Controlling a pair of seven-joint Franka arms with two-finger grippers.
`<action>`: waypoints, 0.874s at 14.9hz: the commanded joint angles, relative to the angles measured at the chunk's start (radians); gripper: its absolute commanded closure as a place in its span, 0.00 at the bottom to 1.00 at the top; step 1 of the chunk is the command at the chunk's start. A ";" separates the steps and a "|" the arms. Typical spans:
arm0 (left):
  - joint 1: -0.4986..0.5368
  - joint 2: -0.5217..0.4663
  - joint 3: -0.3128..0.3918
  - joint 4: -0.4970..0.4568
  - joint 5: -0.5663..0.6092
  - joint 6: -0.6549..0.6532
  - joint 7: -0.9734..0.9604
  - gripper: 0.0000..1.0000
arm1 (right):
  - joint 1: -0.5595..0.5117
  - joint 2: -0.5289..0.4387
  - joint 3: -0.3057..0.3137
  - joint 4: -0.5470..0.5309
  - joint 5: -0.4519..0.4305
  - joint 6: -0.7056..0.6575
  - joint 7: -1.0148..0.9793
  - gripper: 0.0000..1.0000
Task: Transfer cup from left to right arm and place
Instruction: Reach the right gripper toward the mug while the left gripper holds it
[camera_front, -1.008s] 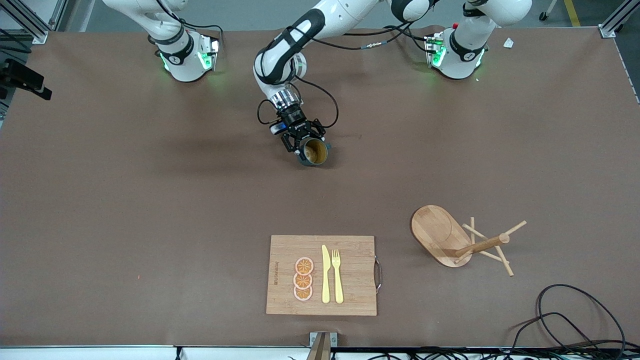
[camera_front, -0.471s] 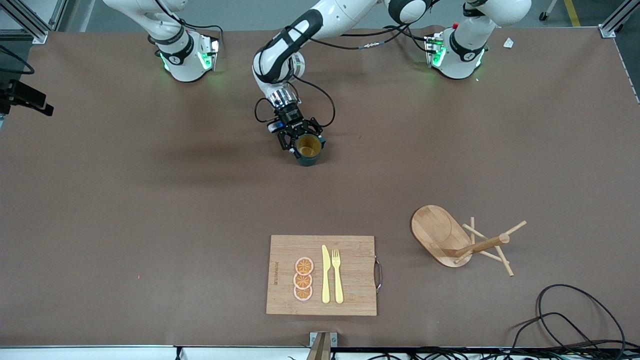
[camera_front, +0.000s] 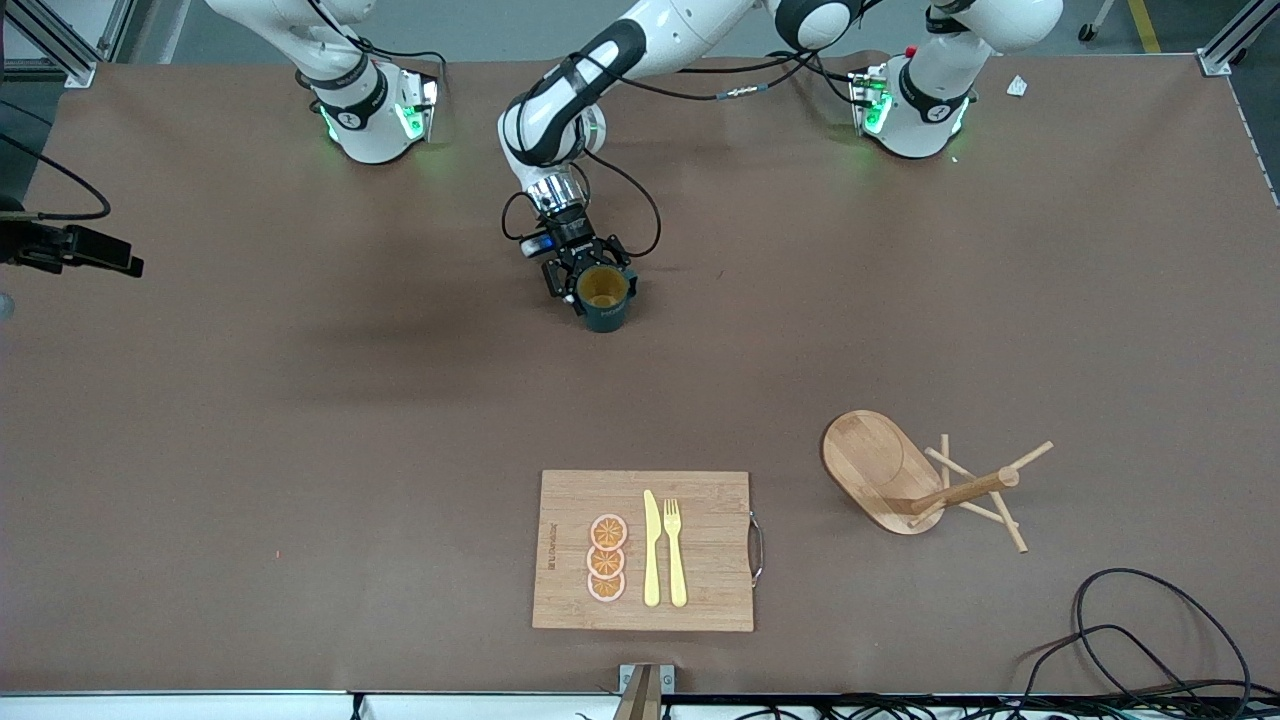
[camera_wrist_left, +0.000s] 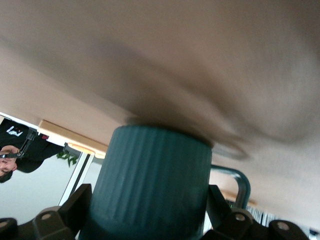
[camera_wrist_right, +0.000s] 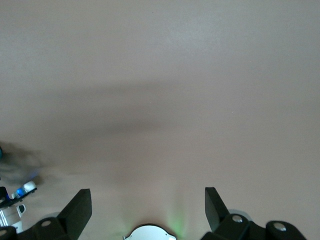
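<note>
The cup (camera_front: 604, 300), dark teal with ribbed sides and a tan inside, stands upright near the middle of the table, nearer the bases than the cutting board. My left gripper (camera_front: 592, 283) comes down on it at a slant and is open around it, one finger at each side. In the left wrist view the cup (camera_wrist_left: 155, 190) fills the space between the fingers (camera_wrist_left: 80, 205), its handle (camera_wrist_left: 239, 176) sticks out to one side, and its base is at the table surface. My right gripper (camera_wrist_right: 148, 192) hangs open over bare table and holds nothing.
A wooden cutting board (camera_front: 710, 560) near the front edge carries orange slices (camera_front: 606, 558), a yellow knife (camera_front: 651, 548) and fork (camera_front: 675, 550). A wooden peg rack (camera_front: 900, 470) lies tipped over toward the left arm's end. Black cables (camera_front: 1150, 640) coil at that front corner.
My left gripper has shifted a little toward the right arm's end and turned the cup from tilted to upright, down to the table.
</note>
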 joint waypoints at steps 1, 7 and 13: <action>0.006 0.009 0.001 0.034 -0.046 0.070 -0.042 0.00 | 0.014 0.000 0.015 -0.002 0.006 0.012 0.129 0.00; 0.027 -0.023 0.003 0.036 -0.129 0.173 -0.057 0.00 | 0.072 0.040 0.015 -0.072 0.075 0.116 0.255 0.00; 0.044 -0.061 0.001 0.036 -0.178 0.199 -0.093 0.00 | 0.124 0.080 0.017 -0.110 0.107 0.199 0.363 0.00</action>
